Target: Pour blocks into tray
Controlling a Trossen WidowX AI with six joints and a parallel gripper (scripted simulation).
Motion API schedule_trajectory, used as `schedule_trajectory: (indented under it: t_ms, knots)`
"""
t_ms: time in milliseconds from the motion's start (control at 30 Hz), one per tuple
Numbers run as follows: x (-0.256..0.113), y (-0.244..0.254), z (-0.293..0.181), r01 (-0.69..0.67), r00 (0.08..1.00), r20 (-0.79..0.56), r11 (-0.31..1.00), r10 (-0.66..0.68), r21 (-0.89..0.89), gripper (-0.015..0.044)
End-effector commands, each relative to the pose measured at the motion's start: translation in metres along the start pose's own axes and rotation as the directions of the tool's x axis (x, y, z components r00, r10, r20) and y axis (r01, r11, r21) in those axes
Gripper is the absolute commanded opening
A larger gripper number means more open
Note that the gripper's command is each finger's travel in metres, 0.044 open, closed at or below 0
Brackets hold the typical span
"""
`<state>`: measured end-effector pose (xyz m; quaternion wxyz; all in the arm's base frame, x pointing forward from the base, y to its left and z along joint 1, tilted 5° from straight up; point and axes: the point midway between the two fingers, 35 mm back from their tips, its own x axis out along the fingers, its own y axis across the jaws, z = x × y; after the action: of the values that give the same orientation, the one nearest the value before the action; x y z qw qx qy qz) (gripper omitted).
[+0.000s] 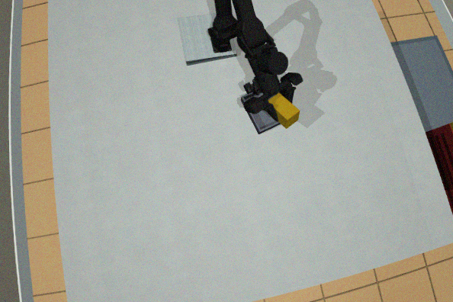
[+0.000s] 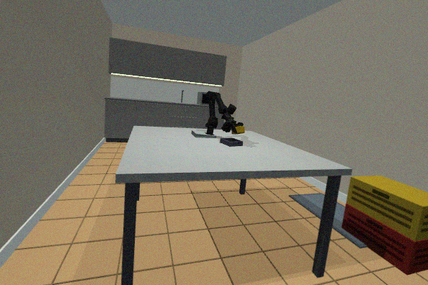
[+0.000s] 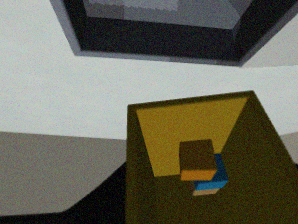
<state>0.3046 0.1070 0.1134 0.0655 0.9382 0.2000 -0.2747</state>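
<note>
Across the middle of the exterior frame, you have one table (image 1: 152,191) (image 2: 223,160) (image 3: 30,85). Near the top frame's centre, your one gripper (image 1: 272,101) (image 2: 235,127) grips one tilted yellow cup (image 1: 287,111) (image 2: 238,129) (image 3: 145,155), raised beside one dark tray (image 1: 270,129) (image 2: 231,142) (image 3: 160,59). Inside the cup, at the wrist frame's lower right, three blocks are visible: one orange (image 3: 198,161), one blue (image 3: 218,172), one tan (image 3: 206,191).

Top view steeply down from above, exterior low and distant, wrist close-up; tray (image 1: 260,132) (image 2: 231,145) (image 3: 160,57) common to top and exterior.
</note>
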Motion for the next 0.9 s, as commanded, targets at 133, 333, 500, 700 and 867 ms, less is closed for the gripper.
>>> schedule_trajectory:
  t_ms: [133,333,500,700,867]
  knots:
    - [0.0035,0.0012,0.0003,-0.012,0.999,-0.049,1.000,0.012,0.010,0.0000]
    - [0.0053,0.0015,0.0000,-0.018,0.995,-0.100,1.000,0.019,0.010,0.0000]
    - [0.0058,0.0017,-0.0002,-0.023,0.990,-0.142,1.000,0.024,0.010,0.0000]
    - [0.0051,0.0017,-0.0004,-0.028,0.981,-0.191,1.000,0.030,0.011,0.0000]
    - [0.0037,0.0017,-0.0005,-0.033,0.972,-0.233,0.999,0.035,0.012,0.0000]
